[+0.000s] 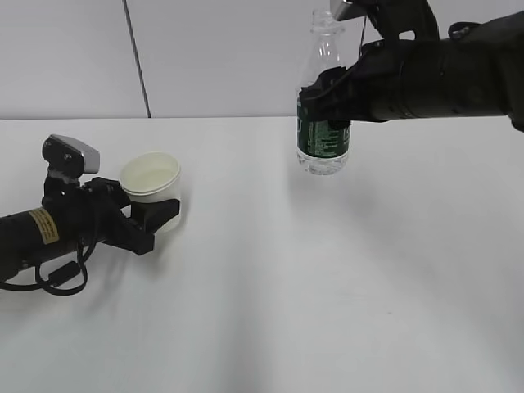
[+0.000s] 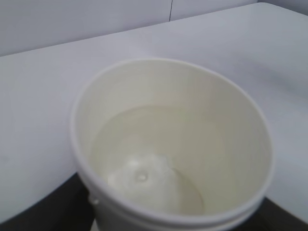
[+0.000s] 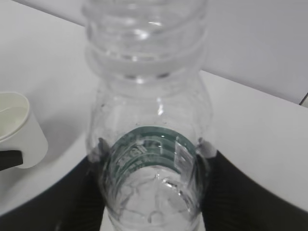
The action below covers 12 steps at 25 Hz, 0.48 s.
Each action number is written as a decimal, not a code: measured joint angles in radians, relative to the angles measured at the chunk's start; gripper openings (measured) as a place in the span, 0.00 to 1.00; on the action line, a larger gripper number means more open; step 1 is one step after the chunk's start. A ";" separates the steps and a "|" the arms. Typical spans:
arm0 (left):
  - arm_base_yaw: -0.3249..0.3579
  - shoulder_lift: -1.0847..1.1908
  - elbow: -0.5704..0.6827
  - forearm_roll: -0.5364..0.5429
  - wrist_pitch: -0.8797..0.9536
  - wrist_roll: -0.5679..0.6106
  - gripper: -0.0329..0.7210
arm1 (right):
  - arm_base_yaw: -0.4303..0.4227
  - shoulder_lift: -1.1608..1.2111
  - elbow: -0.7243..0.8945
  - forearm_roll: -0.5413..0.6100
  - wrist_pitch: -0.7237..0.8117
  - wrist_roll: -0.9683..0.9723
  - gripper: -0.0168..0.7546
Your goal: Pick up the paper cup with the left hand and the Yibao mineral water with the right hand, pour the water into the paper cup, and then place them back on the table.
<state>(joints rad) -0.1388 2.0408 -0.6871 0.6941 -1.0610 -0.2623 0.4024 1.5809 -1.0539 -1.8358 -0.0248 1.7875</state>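
Exterior view, left arm: the left hand (image 1: pixel 155 217) lies low along the table (image 1: pixel 327 286) at the left, its black fingers closed around the lower part of the paper cup (image 1: pixel 151 185).
Exterior view, cup: upright a little above the left side of the table, open mouth up, cream inside showing.
Exterior view, right arm: the right hand (image 1: pixel 326 102) reaches in from the upper right and grips the water bottle (image 1: pixel 324 90) around its middle, over the upper part of the green label.
Exterior view, bottle: upright, capless neck at the top, held in the air above the table, well apart from the cup and to its right; a soft shadow lies on the table under it.
Exterior view, background: a pale wall (image 1: pixel 213 57) with a dark vertical seam behind the table.

Left wrist view, cup: the paper cup (image 2: pixel 173 144) fills the picture, seen from above at a slant; some clear water sits in the bottom.
Left wrist view, hand: only dark edges show at the lower corners beside the cup's rim; the grip itself is hidden by the cup.
Left wrist view, table: white surface (image 2: pixel 43 96) around the cup.

Right wrist view, bottle: the water bottle (image 3: pixel 149 120) is close up, clear and ribbed, with the green label seen through the plastic.
Right wrist view, hand: black fingers (image 3: pixel 91 192) press both sides of the bottle.
Right wrist view, cup: the paper cup (image 3: pixel 19 130) is held at the left edge a little above the table (image 3: pixel 260 144), a black finger against its side.
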 joint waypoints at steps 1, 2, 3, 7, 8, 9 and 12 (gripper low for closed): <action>0.000 0.004 0.000 -0.001 -0.002 0.005 0.62 | 0.000 0.001 0.000 0.000 0.000 0.000 0.57; 0.000 0.010 0.000 -0.003 -0.007 0.007 0.62 | 0.000 0.001 0.000 0.001 0.000 0.000 0.57; 0.000 0.017 0.000 -0.004 -0.009 0.009 0.62 | 0.000 0.001 0.000 0.001 0.000 0.000 0.57; 0.000 0.036 0.000 -0.007 -0.022 0.012 0.62 | 0.000 0.001 0.000 0.001 0.008 0.000 0.57; 0.000 0.040 0.000 -0.009 -0.025 0.012 0.62 | 0.000 0.001 0.000 0.001 0.010 0.000 0.57; 0.000 0.044 0.000 -0.010 -0.025 0.012 0.62 | 0.000 0.001 0.000 0.001 0.015 0.000 0.57; 0.000 0.059 0.000 -0.013 -0.030 0.013 0.62 | 0.000 0.001 0.000 0.001 0.025 0.000 0.57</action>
<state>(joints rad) -0.1388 2.1001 -0.6871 0.6815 -1.0906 -0.2493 0.4024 1.5816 -1.0539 -1.8344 0.0000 1.7875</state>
